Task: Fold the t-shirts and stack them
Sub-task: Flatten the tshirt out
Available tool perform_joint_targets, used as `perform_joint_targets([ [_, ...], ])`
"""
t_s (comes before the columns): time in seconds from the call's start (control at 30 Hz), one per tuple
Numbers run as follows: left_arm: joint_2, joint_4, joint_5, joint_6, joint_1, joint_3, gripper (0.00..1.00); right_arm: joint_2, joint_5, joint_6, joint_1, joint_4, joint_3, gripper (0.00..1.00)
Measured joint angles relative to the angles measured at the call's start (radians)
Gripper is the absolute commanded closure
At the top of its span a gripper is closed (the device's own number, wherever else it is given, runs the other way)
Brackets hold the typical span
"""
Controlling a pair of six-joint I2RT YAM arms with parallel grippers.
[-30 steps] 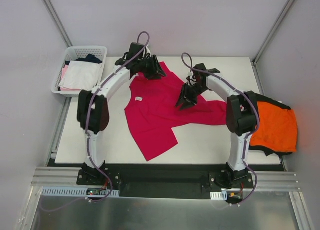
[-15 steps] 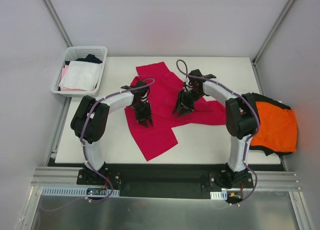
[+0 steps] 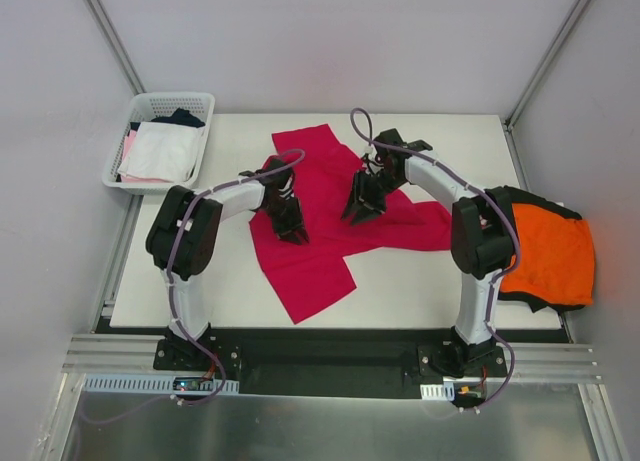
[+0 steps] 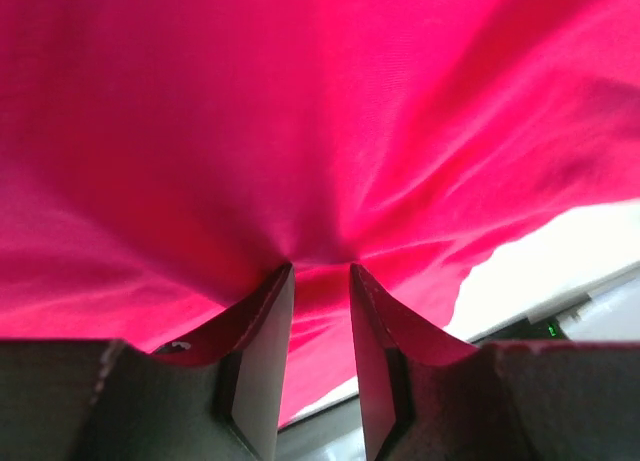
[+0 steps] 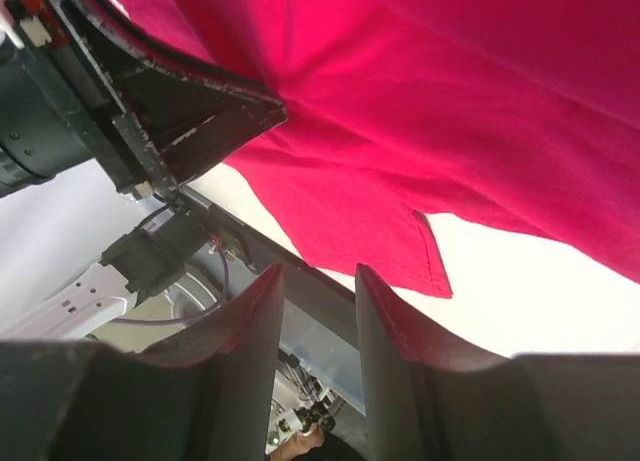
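Note:
The crimson t-shirt [image 3: 325, 196] lies spread across the middle of the table, one sleeve flat toward the back. My left gripper [image 3: 290, 226] is down on its left half. In the left wrist view its jaws [image 4: 320, 269] stand a little apart, tips pressed into the cloth [image 4: 330, 121], with creases running in to a small pucker between them. My right gripper [image 3: 358, 203] hovers over the shirt's middle, open [image 5: 318, 276] with nothing between the fingers. An orange t-shirt [image 3: 555, 251] lies on a black one [image 3: 520, 196] at the right edge.
A white mesh basket [image 3: 205, 106] with white and pink garments stands at the back left corner. The right arm's elbow [image 3: 480, 231] stands beside the orange and black pile. The right wrist view shows the left gripper [image 5: 170, 111] close by and the shirt's hem [image 5: 400, 251].
My left gripper has come from the shirt's far sleeve to its left middle and narrowed slightly. That sleeve now lies flat at the back. The right gripper edged slightly to the left.

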Motion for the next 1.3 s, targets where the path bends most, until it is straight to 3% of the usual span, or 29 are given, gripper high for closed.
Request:
perform_joint_targets([
  [0.27,-0.193,0.013,0.08,-0.064,0.124,-0.294,0.67,0.058,-0.009,0.0,0.0,-0.011,0.028,0.62],
  [0.43,-0.241,-0.114,0.015,-0.071,0.196,-0.323,0.67,0.078,-0.012,-0.006,0.0,-0.016,0.038,0.62],
  [0.8,-0.254,-0.256,-0.106,-0.055,0.239,-0.159,0.64,0.07,0.031,-0.061,-0.062,-0.05,0.023,0.57],
  [1.07,-0.267,-0.226,-0.053,-0.059,0.191,0.079,0.64,0.049,0.078,-0.078,-0.339,-0.027,-0.038,0.57],
  [1.3,-0.095,-0.187,0.067,-0.061,0.118,0.173,0.65,0.066,0.07,-0.087,-0.362,0.013,-0.058,0.57],
])
